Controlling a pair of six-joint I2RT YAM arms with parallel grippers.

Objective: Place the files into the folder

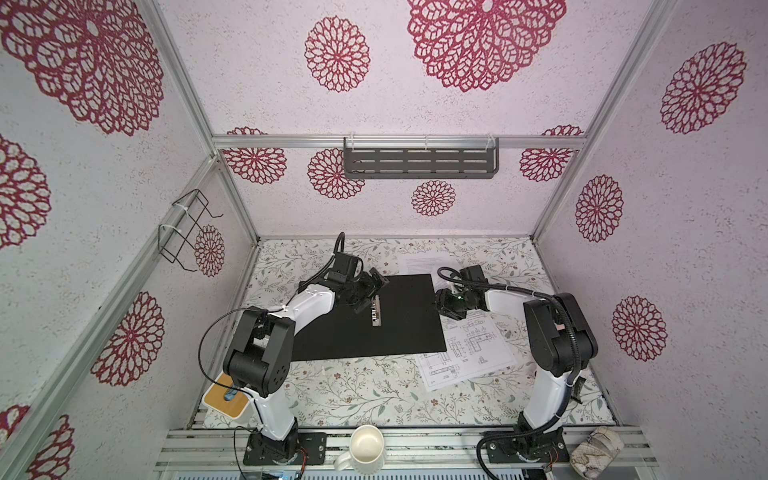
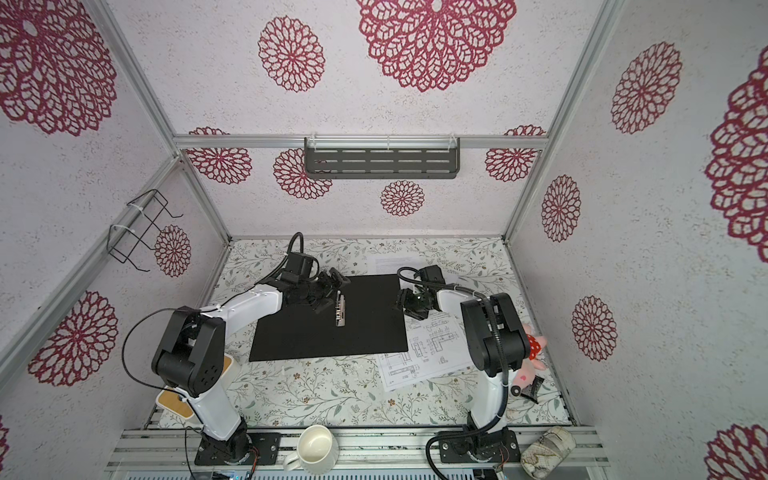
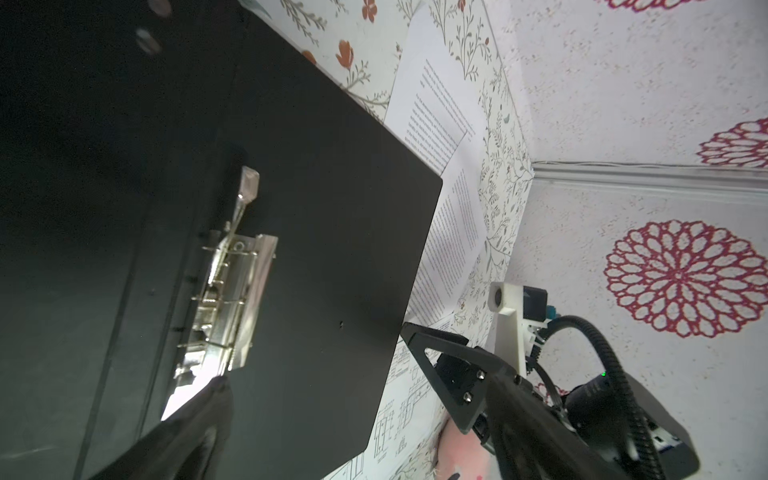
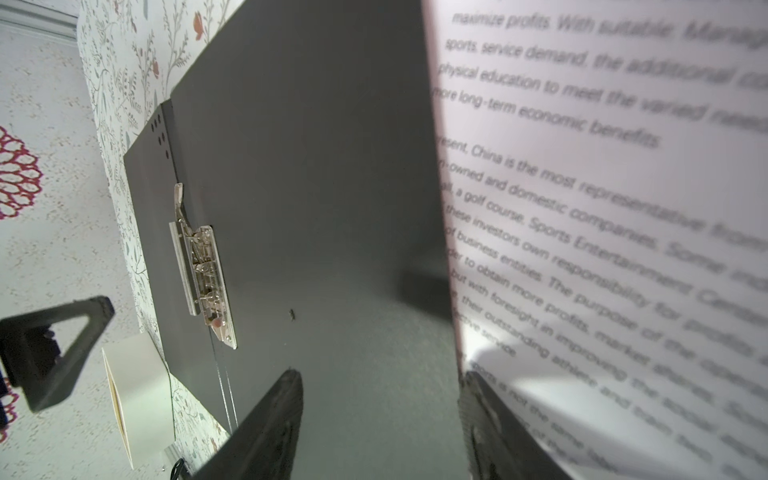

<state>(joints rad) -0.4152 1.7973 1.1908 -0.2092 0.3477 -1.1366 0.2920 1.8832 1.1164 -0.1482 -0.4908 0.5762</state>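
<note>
The flat rectangular folder (image 1: pixel 399 328) (image 2: pixel 365 332) lies open on the bench (image 1: pixel 353 386), black inside face up, near the middle of the floral bench covering in both top views. Its silver metal clip (image 1: pixel 376 312) (image 3: pixel 232 299) (image 4: pixel 203 274) is fixed to the inside face, near the middle. The files lie along the folder's right edge. The white paper sheet with black line drawings (image 1: pixel 469 353) (image 2: pixel 428 357) lies at the near right corner, partly under the folder. The white paper sheets with dense printed text (image 1: pixel 419 266) (image 3: pixel 436 104) lie at the far right corner; the left wrist view shows two of them overlapping, both running under the folder's edge. The left end effector (image 1: pixel 372 293) (image 2: pixel 330 292) hovers over the folder just beside the metal clip, jaws spread wide and empty. The right end effector (image 1: pixel 445 305) (image 4: pixel 380 374) sits at the folder's right edge, fingers apart with nothing between them: one finger is over the black face, the other at the edge of a text sheet. Contact with that sheet cannot be determined. A white ceramic mug (image 1: pixel 365 449) stands on the front rail between the arm bases. A white box with a wooden top (image 1: pixel 224 397) stands beside the left arm.
</note>
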